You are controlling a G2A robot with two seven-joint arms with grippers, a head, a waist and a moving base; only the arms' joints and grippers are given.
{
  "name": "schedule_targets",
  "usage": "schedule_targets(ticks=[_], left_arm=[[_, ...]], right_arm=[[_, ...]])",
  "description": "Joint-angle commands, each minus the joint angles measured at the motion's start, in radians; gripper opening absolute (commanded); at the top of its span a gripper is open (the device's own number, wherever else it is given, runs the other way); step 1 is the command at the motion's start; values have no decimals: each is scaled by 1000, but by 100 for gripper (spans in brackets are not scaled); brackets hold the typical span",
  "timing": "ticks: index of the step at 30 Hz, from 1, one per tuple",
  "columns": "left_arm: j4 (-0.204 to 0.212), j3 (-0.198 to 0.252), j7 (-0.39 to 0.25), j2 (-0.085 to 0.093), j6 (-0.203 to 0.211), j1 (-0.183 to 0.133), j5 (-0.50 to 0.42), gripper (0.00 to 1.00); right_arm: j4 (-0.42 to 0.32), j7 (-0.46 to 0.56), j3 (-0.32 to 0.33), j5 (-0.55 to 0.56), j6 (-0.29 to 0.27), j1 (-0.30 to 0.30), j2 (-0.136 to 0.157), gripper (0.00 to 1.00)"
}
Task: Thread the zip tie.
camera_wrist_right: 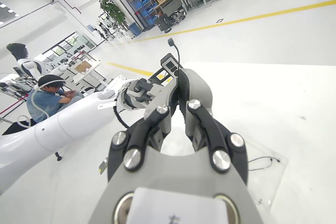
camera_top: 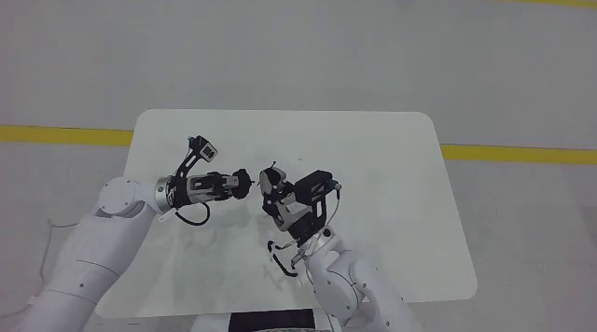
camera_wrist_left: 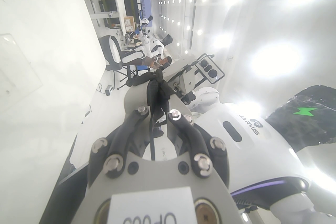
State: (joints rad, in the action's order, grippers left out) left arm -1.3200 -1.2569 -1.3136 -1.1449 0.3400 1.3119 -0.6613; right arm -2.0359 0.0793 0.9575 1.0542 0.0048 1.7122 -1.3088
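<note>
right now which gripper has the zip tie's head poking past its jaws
The right gripper: the zip tie rises from its shut jaws, square head at the free tip. The left gripper pinches only a thin strand.

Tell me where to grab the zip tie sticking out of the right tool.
Grip the zip tie by its thin strap just below the small head, coming from the side: that end stands free beyond the right tool, whose shut fingers cover the rest.

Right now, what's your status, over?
Left gripper and right gripper shut on thin black plastic zip tie. Tips close together above white rounded table. Nothing blocking.
</note>
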Motion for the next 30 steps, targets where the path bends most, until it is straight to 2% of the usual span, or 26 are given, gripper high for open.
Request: schedule_targets(ticks=[1,7,18,30], left_arm=[[0,0,0,0,0,0,0,0],[0,0,0,0,0,0,0,0],[0,0,0,0,0,0,0,0],[0,0,0,0,0,0,0,0]], right_arm=[[0,0,0,0,0,0,0,0],[0,-8,-9,30,18,-2,0,0],[5,-24,-59,103,87,-14,-9,0],[11,-40,-84,145,113,-20,-14,0]])
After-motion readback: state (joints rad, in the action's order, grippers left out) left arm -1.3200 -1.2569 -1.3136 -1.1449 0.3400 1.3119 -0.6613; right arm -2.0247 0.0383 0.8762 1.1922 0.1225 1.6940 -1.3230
